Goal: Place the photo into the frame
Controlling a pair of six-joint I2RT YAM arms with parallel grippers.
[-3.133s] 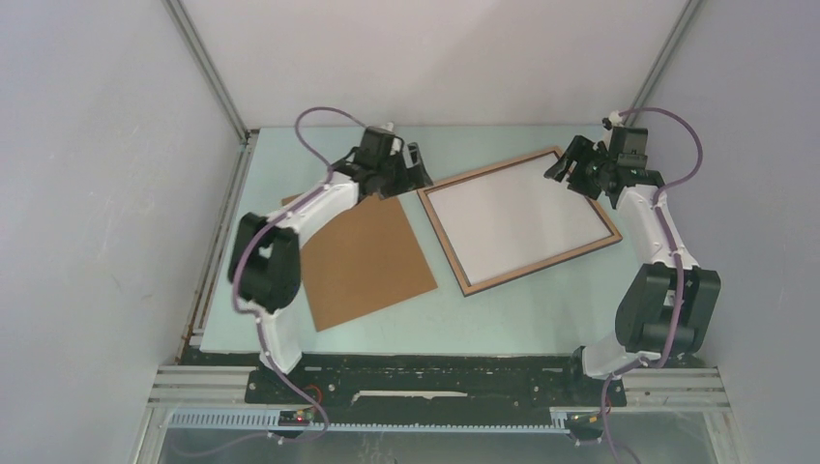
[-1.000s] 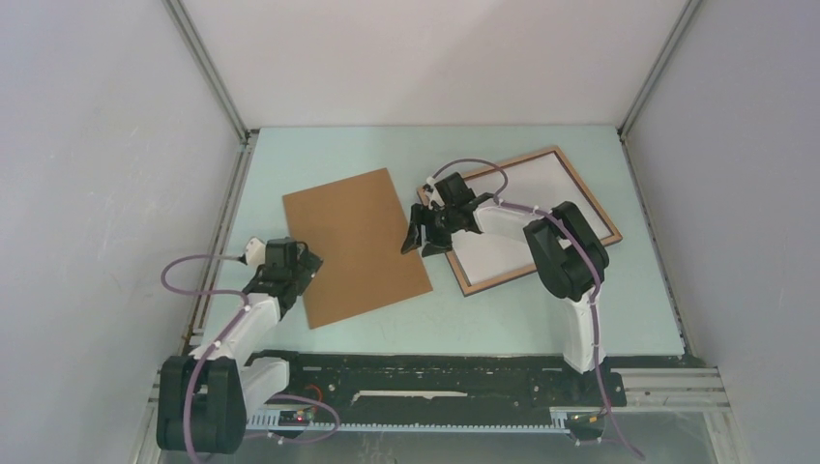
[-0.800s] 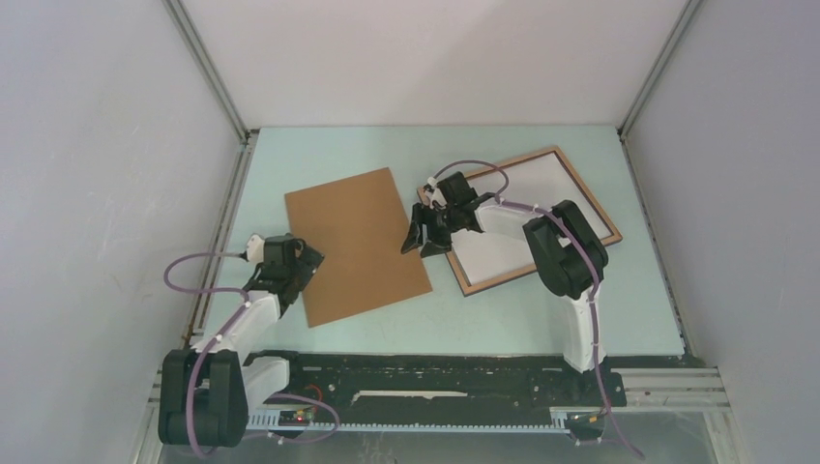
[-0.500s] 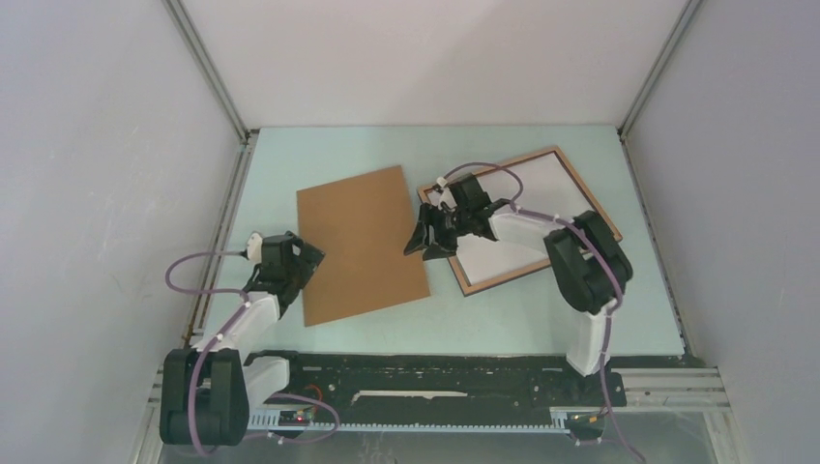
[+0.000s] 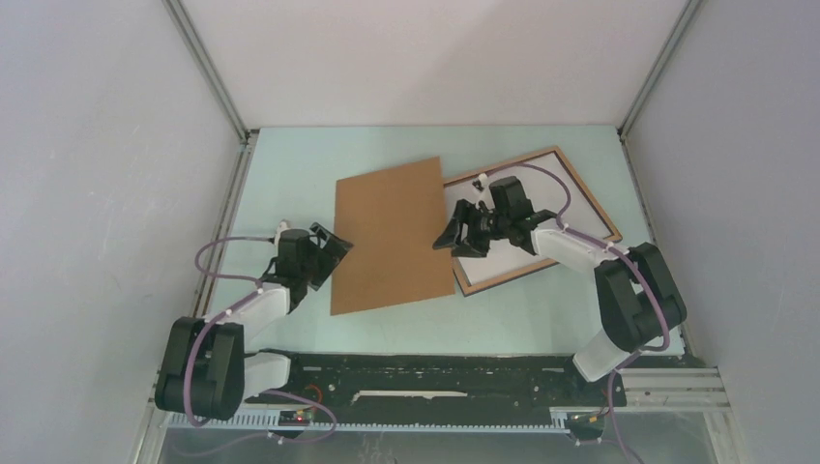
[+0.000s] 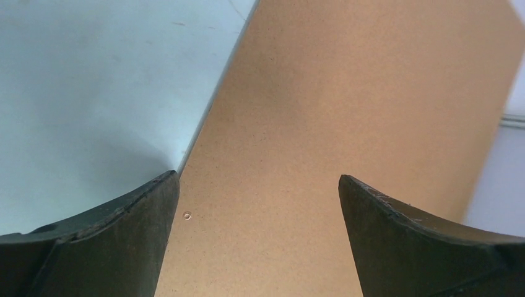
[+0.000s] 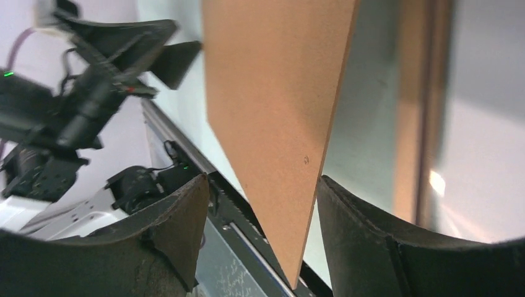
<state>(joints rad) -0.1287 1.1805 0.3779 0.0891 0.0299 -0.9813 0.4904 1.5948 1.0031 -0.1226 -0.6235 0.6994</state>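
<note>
A plain brown board [image 5: 392, 237] lies tilted mid-table, its right edge raised over the light wooden frame [image 5: 589, 191]. A white surface [image 5: 571, 198] fills the frame's inside. The photo shows in no view. My left gripper [image 5: 336, 247] sits at the board's left edge, wide open, with the board [image 6: 347, 111] under and between its fingers [image 6: 259, 179]. My right gripper [image 5: 453, 239] is at the board's right edge, open. A corner of the board [image 7: 272, 93] pokes between its fingers [image 7: 260, 179], close to the right one. The frame's rail [image 7: 421, 111] runs just beyond.
The pale green table [image 5: 290, 164] is boxed in by grey walls on three sides. A black and metal rail [image 5: 435, 372] with the arm bases runs along the near edge. My left arm [image 7: 80, 105] shows in the right wrist view, across the board.
The brown board has slid right and turned more upright, ending partly over the frame. Both grippers moved right with it, the left one closing in on the board's left edge.
</note>
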